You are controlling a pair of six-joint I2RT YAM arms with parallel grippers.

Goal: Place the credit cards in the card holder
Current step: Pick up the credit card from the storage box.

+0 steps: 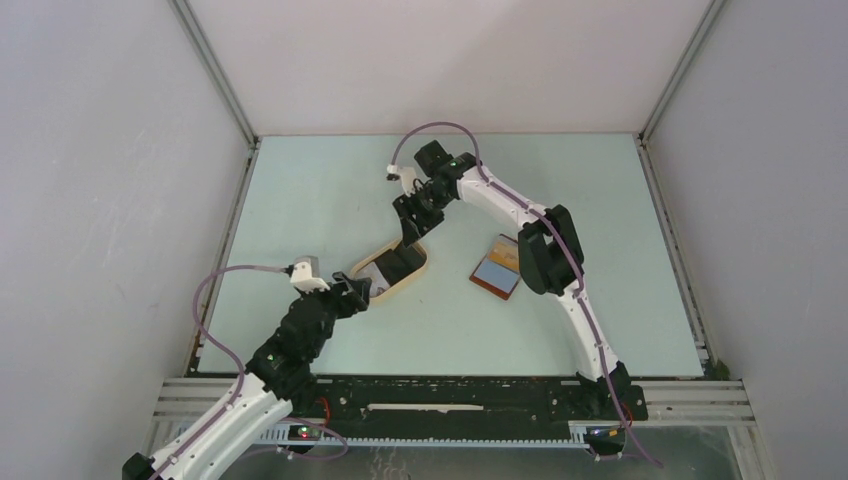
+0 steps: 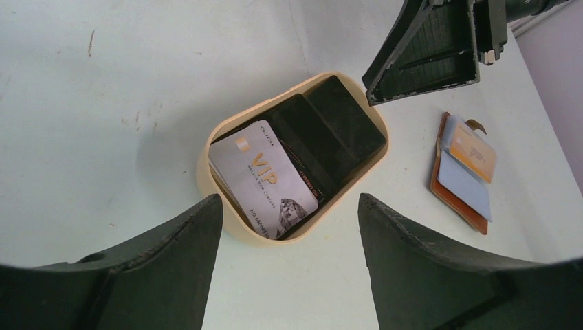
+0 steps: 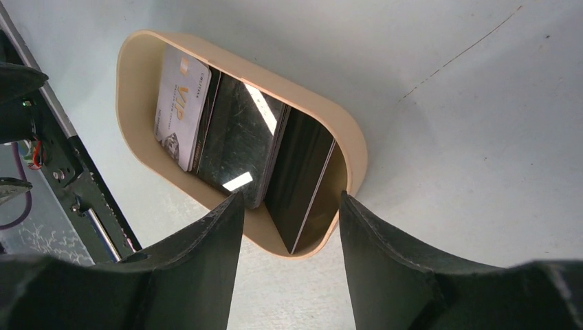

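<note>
The tabletop (image 1: 320,190) is carrying a beige oval tray (image 3: 127,89) a little toward 9 o'clock of its middle, with the tray's long axis running from 7 o'clock to 1 o'clock in the top view. Most of the credit cards (image 3: 240,137) are lying inside this tray. A white card (image 2: 265,179) printed with "VIP" is sitting at the 7 o'clock end, overlapping the black cards (image 2: 330,130) that are filling the rest. The black card nearest the 1 o'clock end is leaning tilted against the tray wall.

The card holder (image 1: 492,289) is lying open and flat on the tabletop, at 3 o'clock from the tray and well apart from it. A pale blue card (image 2: 464,182) and an orange card (image 2: 474,152) are resting on its inner face. Whether they are tucked into slots cannot be told.

The right pincer (image 3: 290,199) is reaching down over the 1 o'clock end of the tray. Its jaws are standing partly apart and hovering above the tilted black card. Tray wall is showing between that card and one finger, so the pincer is not clamping anything. The other finger is still in the air above the middle black cards.

The left pincer (image 2: 289,203) is hovering just outside the 7 o'clock end of the tray, near the white card. Its jaws are standing wide apart and are gripping nothing.
</note>
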